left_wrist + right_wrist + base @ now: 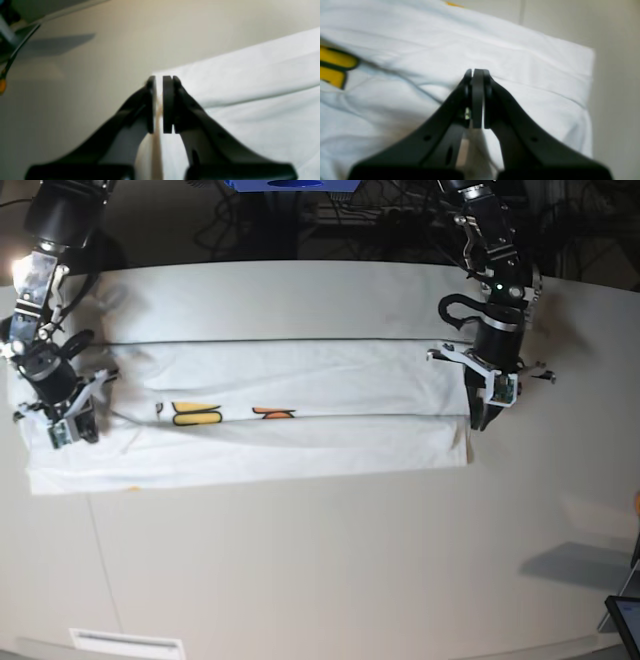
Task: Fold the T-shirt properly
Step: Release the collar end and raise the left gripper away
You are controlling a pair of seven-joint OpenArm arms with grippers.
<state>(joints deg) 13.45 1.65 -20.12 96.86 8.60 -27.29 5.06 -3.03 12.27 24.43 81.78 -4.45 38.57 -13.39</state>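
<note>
The T-shirt lies on the table as a long white band folded lengthwise, with yellow print and a bit of orange print peeking out at a fold line. My left gripper stands at the band's right end near its corner. In the left wrist view, that gripper is shut to a thin slit right on the T-shirt's edge. My right gripper sits on the left end. In the right wrist view, its pads press together over the T-shirt, and yellow print shows at the left.
The beige table extends in front of the shirt. A dark flat device sits at the front right corner, and a white label lies at the front edge. Cables and dark equipment run along the back.
</note>
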